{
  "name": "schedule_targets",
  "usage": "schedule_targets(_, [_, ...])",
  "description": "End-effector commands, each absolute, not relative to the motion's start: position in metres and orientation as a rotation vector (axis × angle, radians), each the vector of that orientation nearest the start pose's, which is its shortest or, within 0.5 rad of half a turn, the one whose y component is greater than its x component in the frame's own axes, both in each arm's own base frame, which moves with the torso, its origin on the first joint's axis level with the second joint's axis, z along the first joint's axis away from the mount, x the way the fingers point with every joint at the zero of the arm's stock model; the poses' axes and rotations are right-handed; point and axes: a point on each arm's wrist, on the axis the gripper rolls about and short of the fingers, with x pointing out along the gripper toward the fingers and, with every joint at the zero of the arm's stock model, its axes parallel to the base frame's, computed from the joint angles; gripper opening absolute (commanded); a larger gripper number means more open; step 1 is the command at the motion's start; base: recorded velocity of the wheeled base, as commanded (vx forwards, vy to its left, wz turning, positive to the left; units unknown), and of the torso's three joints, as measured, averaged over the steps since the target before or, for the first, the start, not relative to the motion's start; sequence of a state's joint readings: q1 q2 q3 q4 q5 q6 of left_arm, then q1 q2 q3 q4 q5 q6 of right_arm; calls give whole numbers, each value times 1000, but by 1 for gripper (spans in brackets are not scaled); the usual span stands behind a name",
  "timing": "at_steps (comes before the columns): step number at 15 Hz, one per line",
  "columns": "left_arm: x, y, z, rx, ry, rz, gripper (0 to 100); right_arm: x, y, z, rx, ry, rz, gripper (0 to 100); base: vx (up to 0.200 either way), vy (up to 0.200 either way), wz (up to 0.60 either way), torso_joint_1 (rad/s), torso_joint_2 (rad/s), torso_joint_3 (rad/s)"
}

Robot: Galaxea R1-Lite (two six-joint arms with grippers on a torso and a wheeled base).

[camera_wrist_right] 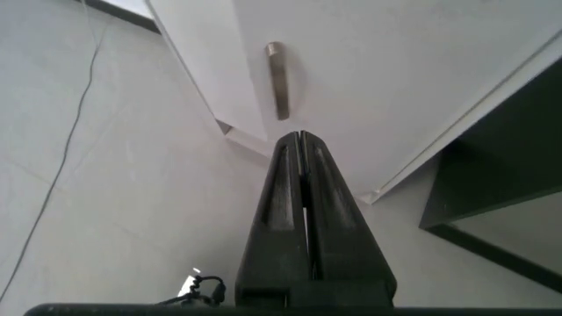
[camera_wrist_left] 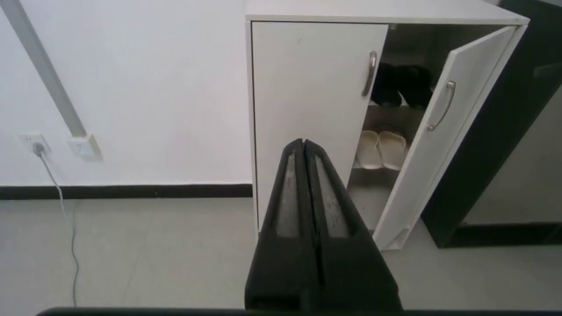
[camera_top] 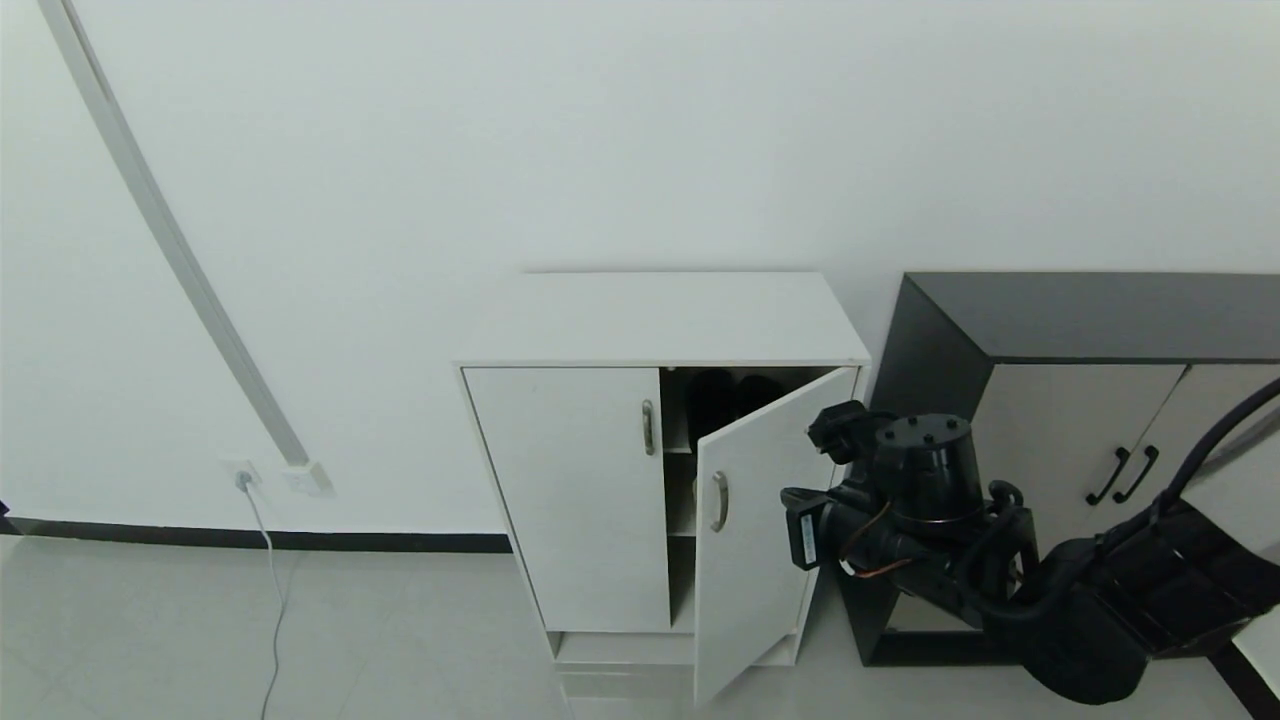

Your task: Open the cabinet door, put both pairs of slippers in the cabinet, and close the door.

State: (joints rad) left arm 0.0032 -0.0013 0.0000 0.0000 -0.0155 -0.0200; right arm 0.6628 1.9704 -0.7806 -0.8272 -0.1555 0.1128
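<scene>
White door [camera_top: 745, 540] stands ajar at lower centre of the head view, hinged on its right. My right pincer [camera_wrist_right: 301, 139], shut and empty, points at its outer face near one end of the upright handle [camera_wrist_right: 278, 81]; contact unclear. Right arm is nearer. Left pincer [camera_wrist_left: 304, 145] is shut and empty, well back. Black slippers [camera_wrist_left: 402, 83] are on the upper shelf of the cabinet [camera_top: 660, 320], white slippers [camera_wrist_left: 382, 149] below.
</scene>
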Motion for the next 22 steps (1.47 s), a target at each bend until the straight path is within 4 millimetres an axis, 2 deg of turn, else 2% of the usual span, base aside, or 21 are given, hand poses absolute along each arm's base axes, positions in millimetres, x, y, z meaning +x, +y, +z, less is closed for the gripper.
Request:
schedule_targets(1, [-23,0,75,-21,0,-12,0,271,209,99,-42,371,484,0,0,0,0,0,0,0])
schedule_targets(3, [-23,0,75,-21,0,-12,0,266,205,92,-46,381,485,0,0,0,0,0,0,0])
schedule_targets(9, [-23,0,75,-21,0,-12,0,254,197,80,-57,405,486,0,200,0,0,-6,0,5])
schedule_targets(11, [-23,0,75,-21,0,-12,0,253,196,74,-63,427,484,0,0,0,0,0,0,0])
schedule_targets(15, [-23,0,75,-21,0,-12,0,260,202,59,-62,418,481,0,0,0,0,0,0,0])
schedule_targets(22, [-23,0,75,-23,0,-12,0,296,222,38,-32,364,472,0,0,0,0,0,0,0])
